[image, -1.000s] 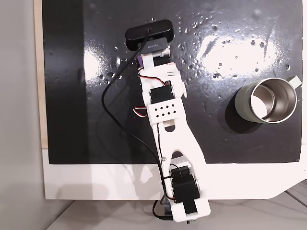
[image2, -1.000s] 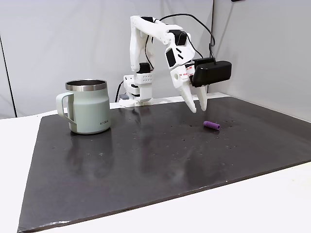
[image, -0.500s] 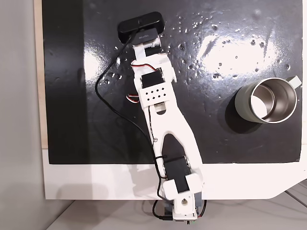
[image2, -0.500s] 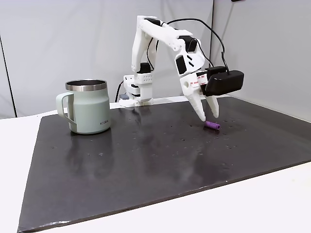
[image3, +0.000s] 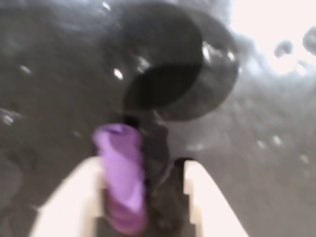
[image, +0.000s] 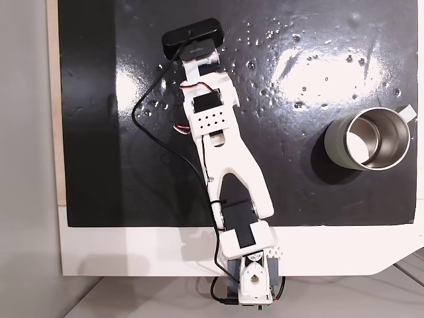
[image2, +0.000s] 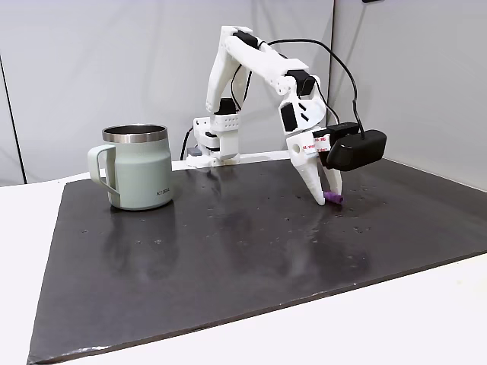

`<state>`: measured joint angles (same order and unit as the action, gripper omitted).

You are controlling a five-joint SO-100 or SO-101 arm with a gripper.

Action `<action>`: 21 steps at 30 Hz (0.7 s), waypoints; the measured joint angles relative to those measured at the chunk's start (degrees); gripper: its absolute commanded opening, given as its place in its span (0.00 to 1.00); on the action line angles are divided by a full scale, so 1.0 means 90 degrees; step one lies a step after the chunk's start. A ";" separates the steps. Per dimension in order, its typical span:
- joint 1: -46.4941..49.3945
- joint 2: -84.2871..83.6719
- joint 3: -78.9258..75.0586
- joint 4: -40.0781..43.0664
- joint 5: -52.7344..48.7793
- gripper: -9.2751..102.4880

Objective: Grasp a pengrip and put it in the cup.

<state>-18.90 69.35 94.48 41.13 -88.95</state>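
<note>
Down at the mat, the gripper (image3: 143, 197) stands parted, jaws straddling the purple pengrip (image3: 122, 173), which lies against the left finger (image3: 74, 197) in the wrist view, a gap showing toward the right one. In the side fixed view the fingertips sit at the pengrip (image2: 332, 198), right of centre on the black mat (image2: 228, 243). Judgement: close slowly and evenly, so the soft cylinder does not roll out. The cup (image2: 138, 167) stands well apart, at left.

Purple pengrip (image3: 121, 173) lies on mat; steel cup (image2: 138, 166) stands upright
</note>
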 measured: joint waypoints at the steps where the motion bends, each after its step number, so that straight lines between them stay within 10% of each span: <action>1: -0.0010 -0.0010 0.0029 -0.0117 -0.0039 0.11; 21: 0.0801 0.3174 0.1865 0.0400 -0.0020 0.08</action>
<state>-11.69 97.91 111.27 44.74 -89.12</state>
